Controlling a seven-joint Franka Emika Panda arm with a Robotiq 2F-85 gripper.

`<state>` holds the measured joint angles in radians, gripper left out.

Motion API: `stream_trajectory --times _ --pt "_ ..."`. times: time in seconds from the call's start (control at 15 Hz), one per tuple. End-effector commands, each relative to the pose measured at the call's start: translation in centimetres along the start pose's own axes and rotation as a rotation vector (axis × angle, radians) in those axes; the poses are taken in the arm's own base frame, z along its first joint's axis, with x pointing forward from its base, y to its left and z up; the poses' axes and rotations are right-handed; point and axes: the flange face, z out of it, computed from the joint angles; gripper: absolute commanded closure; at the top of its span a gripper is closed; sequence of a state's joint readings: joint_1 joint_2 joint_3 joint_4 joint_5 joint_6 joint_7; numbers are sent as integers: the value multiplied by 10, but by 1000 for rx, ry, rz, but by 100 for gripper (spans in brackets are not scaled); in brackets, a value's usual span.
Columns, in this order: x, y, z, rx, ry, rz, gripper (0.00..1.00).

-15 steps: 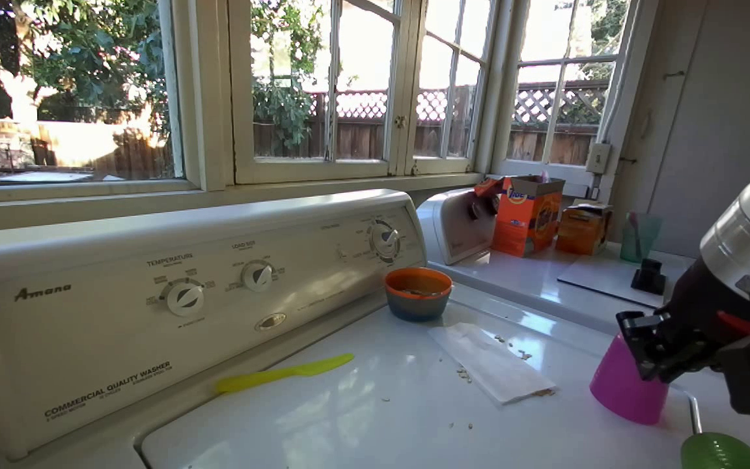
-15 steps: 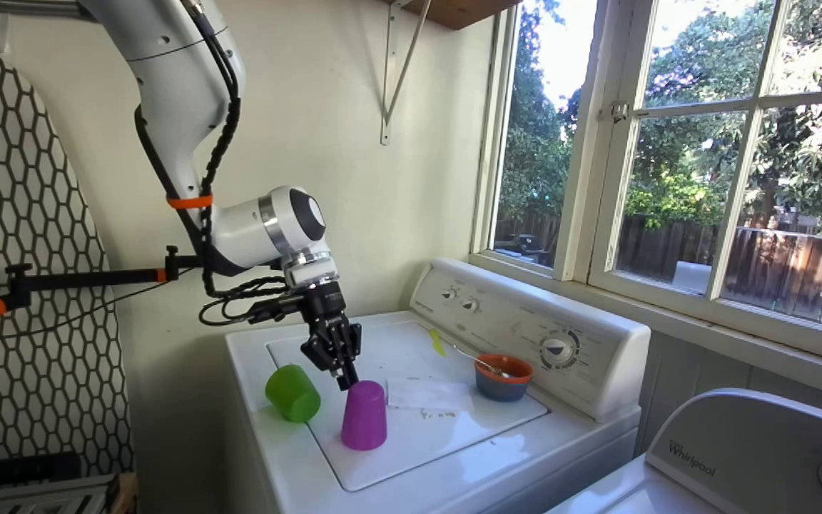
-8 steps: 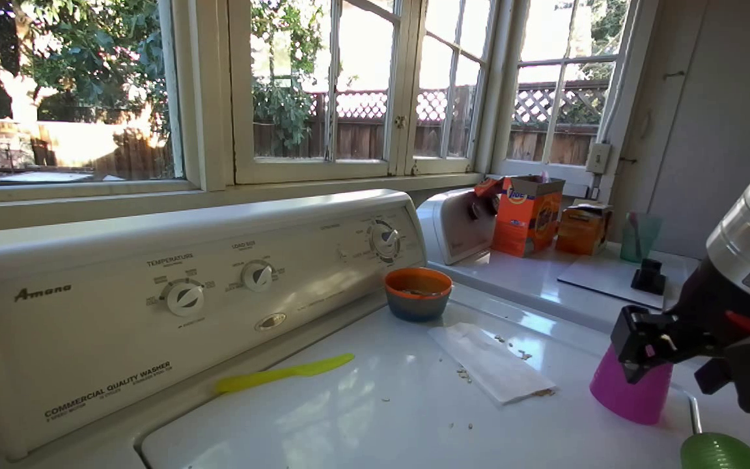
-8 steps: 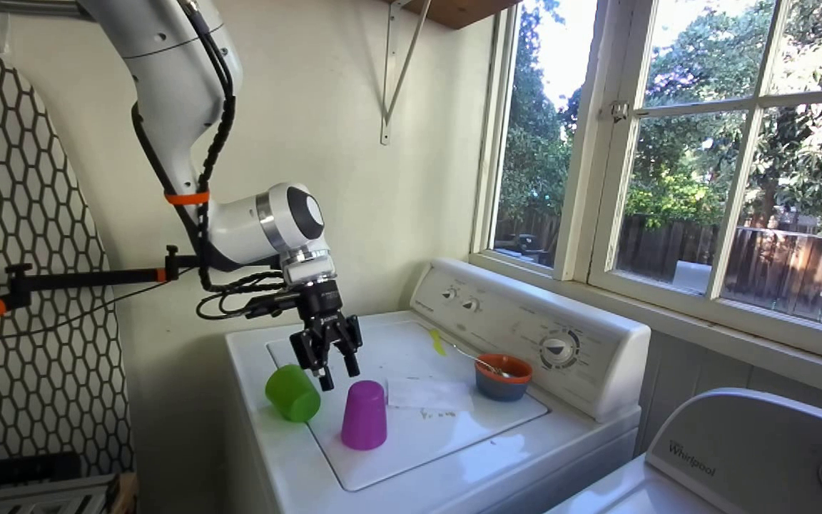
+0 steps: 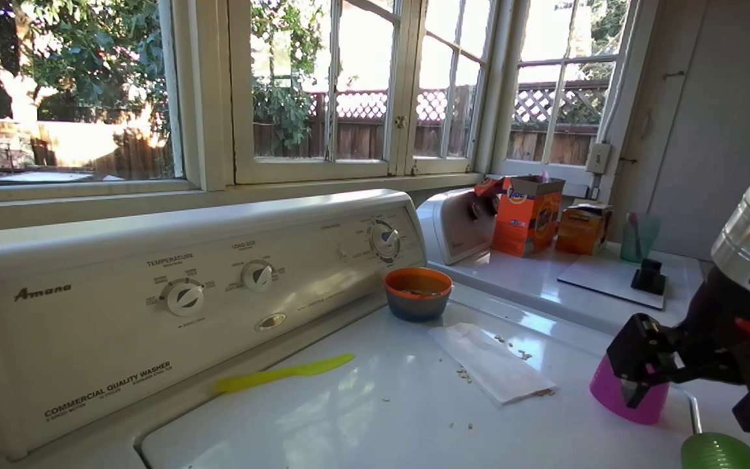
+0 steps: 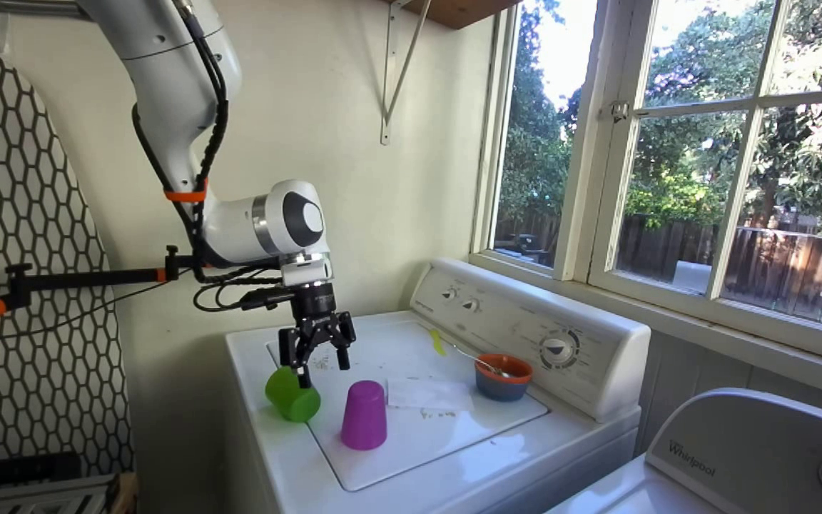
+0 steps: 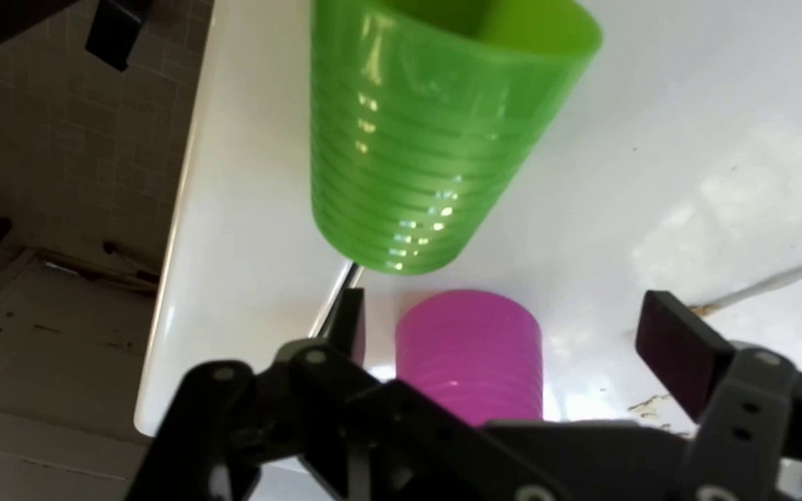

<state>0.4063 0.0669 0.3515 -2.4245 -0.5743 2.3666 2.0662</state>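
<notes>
Over the washer lid (image 6: 411,435), the gripper (image 6: 324,371) is hanging with its jaws spread wide; near it a green cup (image 7: 415,153) is lying on its side and a magenta cup (image 6: 364,417) is standing upside down; farther off, a napkin (image 5: 492,365) and an orange-rimmed bowl (image 5: 417,303) are resting, a Tide box (image 5: 525,218) standing beyond

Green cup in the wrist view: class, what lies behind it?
A thin shiny rod and the white washer top run behind the green cup, which hides where the rod goes and anything else there.
</notes>
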Motion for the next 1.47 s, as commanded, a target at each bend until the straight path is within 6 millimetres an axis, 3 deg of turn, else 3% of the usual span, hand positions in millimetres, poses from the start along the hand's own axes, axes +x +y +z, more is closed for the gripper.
stream_trajectory --times 0.0,0.93,1.0,1.13,1.33,1.4 --pt "-3 9 5 -6 -64 0 0" --pt "-13 10 28 -64 -111 -69 0" --pt "-14 10 30 -72 -114 -68 25" --pt "-14 10 31 -80 -109 -67 34" --pt "-12 7 29 -76 -94 -66 58" --pt "-12 7 28 -76 -92 -67 58"
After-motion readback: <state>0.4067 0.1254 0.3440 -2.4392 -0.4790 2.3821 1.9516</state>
